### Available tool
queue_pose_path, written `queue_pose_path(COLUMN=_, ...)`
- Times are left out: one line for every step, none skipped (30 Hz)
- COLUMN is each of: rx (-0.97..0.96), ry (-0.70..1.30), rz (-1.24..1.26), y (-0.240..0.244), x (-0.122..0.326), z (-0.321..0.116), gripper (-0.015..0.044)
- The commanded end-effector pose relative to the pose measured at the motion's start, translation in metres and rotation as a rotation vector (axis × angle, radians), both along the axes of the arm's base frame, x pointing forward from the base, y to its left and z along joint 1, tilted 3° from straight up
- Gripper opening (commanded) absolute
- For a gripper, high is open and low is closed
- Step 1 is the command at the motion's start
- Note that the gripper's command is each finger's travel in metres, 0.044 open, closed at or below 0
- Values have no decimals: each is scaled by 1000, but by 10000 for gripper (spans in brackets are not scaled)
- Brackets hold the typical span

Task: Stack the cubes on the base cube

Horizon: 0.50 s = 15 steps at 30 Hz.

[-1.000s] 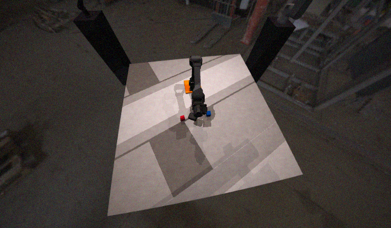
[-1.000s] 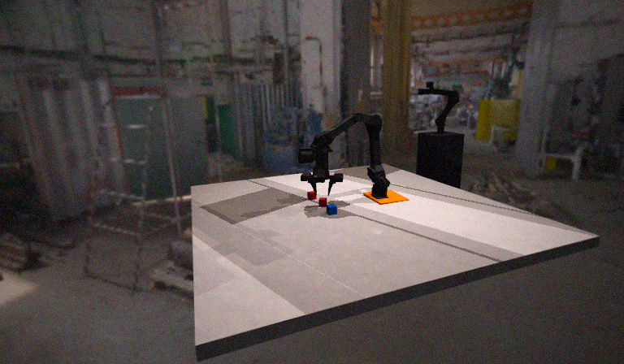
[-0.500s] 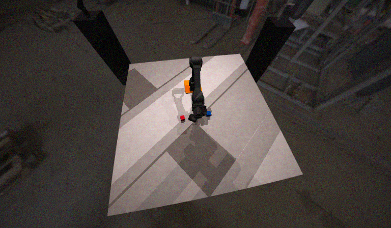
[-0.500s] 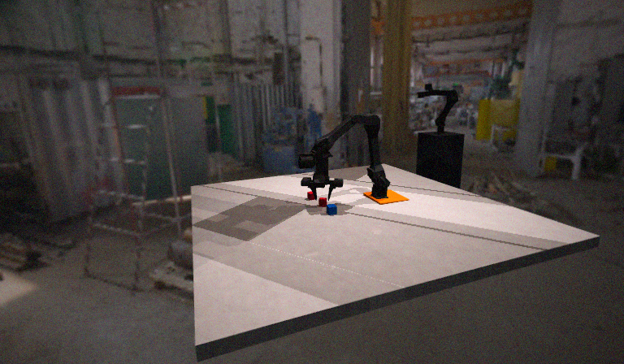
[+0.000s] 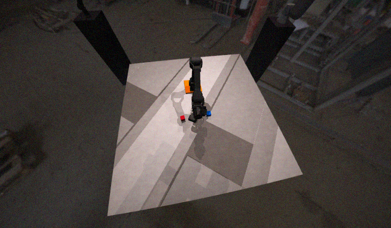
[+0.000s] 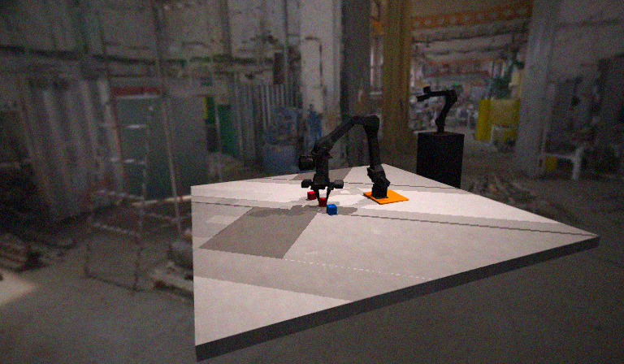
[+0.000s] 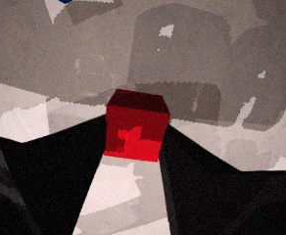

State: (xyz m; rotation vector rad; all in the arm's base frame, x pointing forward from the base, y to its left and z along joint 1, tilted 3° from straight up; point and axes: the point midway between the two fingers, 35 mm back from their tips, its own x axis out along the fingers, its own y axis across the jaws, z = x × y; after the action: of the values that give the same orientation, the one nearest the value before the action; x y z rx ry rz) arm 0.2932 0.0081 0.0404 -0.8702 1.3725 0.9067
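A red cube (image 6: 322,201) (image 7: 135,129) is between the two black fingers of my gripper (image 6: 322,198) (image 7: 135,124). The fingers touch its two opposite sides, so the gripper is shut on it. The cube is at or just above the table top; the exact height is hard to tell. In the top view the arm hides this cube. A second red cube (image 5: 182,117) (image 6: 311,195) sits on the table to one side of the gripper. A blue cube (image 5: 208,113) (image 6: 331,209) sits on the table on the other side, close to the gripper. No cube rests on another.
The arm stands on an orange plate (image 5: 188,90) (image 6: 398,198) behind the cubes. A blue edge (image 7: 65,1) shows at the top of the wrist view. Two black pedestals (image 5: 101,44) (image 5: 269,45) stand beyond the table's back corners. Shadows cross the table top.
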Motion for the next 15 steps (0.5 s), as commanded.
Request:
queue_pose_path(rx=5, ry=-1, rz=-1, y=1, x=2, z=8, gripper=105)
queue_pose_path(rx=5, ry=-1, rz=-1, y=0, x=3, z=11, gripper=105)
queue_pose_path(rx=5, ry=-1, rz=-1, y=0, x=3, z=15, gripper=105)
queue_pose_path(rx=5, ry=-1, rz=-1, y=0, x=4, z=18, gripper=105)
queue_pose_path(rx=5, ry=-1, rz=-1, y=0, x=4, z=21, gripper=105)
queue_pose_path(rx=5, ry=-1, rz=-1, y=0, x=5, z=24, gripper=105)
queue_pose_path(rx=5, ry=-1, rz=-1, y=0, x=5, z=27, gripper=105)
queue_pose_path(rx=5, ry=-1, rz=-1, y=0, x=5, z=30, gripper=105)
queue_pose_path(rx=5, ry=-1, rz=-1, y=0, x=6, z=33, gripper=105)
queue_pose_path(rx=5, ry=-1, rz=-1, y=0, x=6, z=36, gripper=105)
queue_pose_path(rx=5, ry=-1, rz=-1, y=0, x=6, z=39, gripper=105)
queue_pose_path(rx=5, ry=-1, rz=-1, y=-1, x=6, z=43, gripper=105)
queue_pose_path(rx=5, ry=-1, rz=-1, y=-1, x=7, z=46, gripper=105)
queue_pose_path(rx=5, ry=-1, rz=-1, y=-1, x=7, z=49, gripper=105)
queue_pose_path(rx=5, ry=-1, rz=-1, y=-1, x=7, z=52, gripper=105)
